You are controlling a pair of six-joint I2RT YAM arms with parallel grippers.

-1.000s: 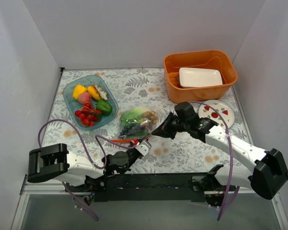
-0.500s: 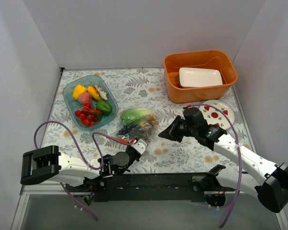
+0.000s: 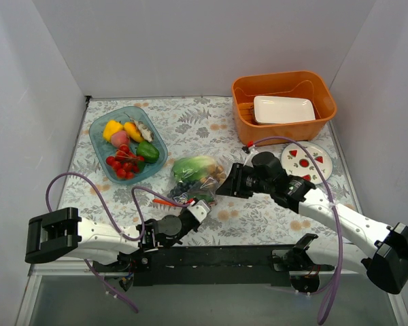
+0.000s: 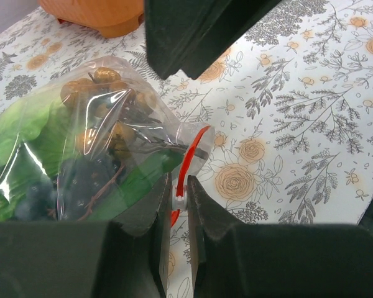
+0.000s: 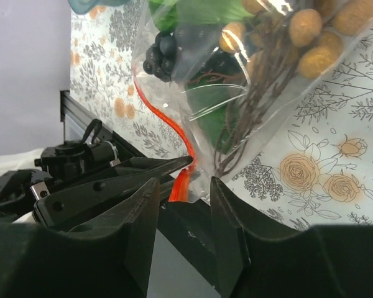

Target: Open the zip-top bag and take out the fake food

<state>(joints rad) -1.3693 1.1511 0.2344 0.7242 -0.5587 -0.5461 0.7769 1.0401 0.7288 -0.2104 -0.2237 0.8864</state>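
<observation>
A floral-patterned table (image 3: 211,125) seen from above, with close views from both wrists.

At the far left sits a blue tray (image 3: 100,148) of toy vegetables. Toward the near edge, the left arm lies low along the table. The left gripper (image 3: 192,206) reaches the near corner of the bag (image 3: 194,180). In the left wrist view its fingers (image 4: 202,211) are almost together, pinching the bag's edge where the red zip strip (image 4: 189,152) ends.

The bag lies near the middle of the table, between the two grippers, crinkled, with food inside it. Green lettuce (image 3: 190,165) fills its far end. In the right wrist view, round brown pieces (image 5: 311,28) on twigs press against the clear plastic.

Just right of the bag, the right gripper (image 3: 223,189) points at the same near corner. In its own view its fingers (image 5: 227,230) stand partly apart with the end of the zip strip in the gap, not visibly clamped.

Farther right, at the back, an orange basket (image 3: 245,125) holds a white dish (image 3: 283,109). In front of it lies a round plate (image 3: 323,170) with red markings.
</observation>
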